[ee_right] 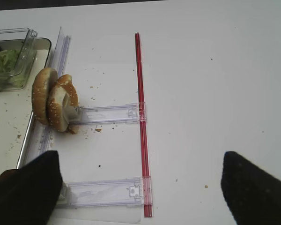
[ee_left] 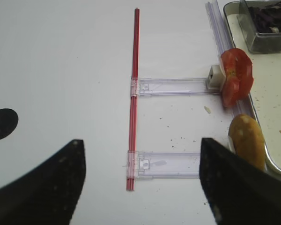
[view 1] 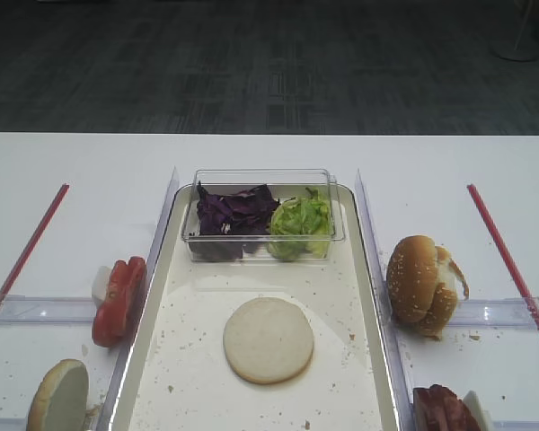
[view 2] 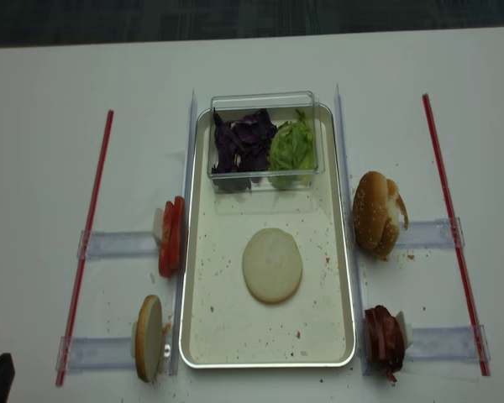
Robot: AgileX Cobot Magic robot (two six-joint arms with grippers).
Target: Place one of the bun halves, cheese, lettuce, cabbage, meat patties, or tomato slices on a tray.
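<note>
A metal tray (view 1: 337,287) holds one pale bun half (view 1: 268,339), cut side up. At the tray's far end a clear box holds purple cabbage (view 1: 236,211) and lettuce (view 1: 301,218). Tomato slices (ee_left: 236,77) and another bun half (ee_left: 247,140) stand on edge left of the tray. Sesame bun halves (ee_right: 54,98) and meat patties (view 1: 442,409) stand to its right. No cheese shows. My left gripper (ee_left: 140,183) hovers open over the table left of the tomato. My right gripper (ee_right: 140,192) is open over the table right of the buns. Both are empty.
Red strips (view 1: 27,247) (view 1: 508,256) run along both sides of the table, joined to clear plastic rails (ee_left: 171,86) (ee_right: 107,114) that carry the food holders. Crumbs are scattered over the tray and table. The table's far edge (view 1: 269,135) borders dark carpet.
</note>
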